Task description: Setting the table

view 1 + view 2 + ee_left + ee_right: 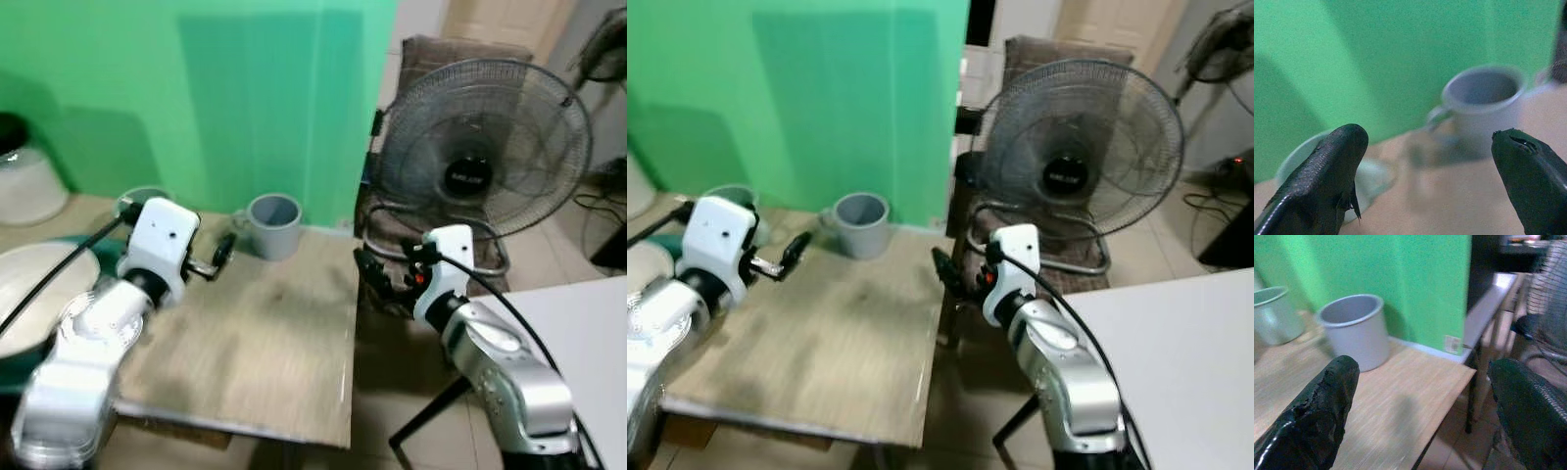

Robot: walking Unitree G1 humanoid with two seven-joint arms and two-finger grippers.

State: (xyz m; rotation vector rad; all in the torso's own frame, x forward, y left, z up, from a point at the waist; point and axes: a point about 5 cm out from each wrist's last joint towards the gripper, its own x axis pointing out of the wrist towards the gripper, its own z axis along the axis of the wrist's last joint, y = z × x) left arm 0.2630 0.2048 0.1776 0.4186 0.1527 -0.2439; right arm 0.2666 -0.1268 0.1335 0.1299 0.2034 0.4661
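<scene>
A grey mug [274,225] stands at the back of the wooden table [255,343], against the green wall. My left gripper [220,253] hovers just left of the grey mug, open and holding nothing; in the left wrist view the grey mug [1484,103] lies ahead between the fingers. A pale cup [142,199] stands behind my left wrist. A white plate [39,284] lies at the table's left end. My right gripper [377,279] hangs open off the table's right edge, and the right wrist view shows the grey mug [1354,330] and the pale cup [1271,313].
A large fan [485,147] is on a brown chair right of the table. A white tabletop [578,333] is at the right front. A white container [24,181] with a dark lid sits at the far left.
</scene>
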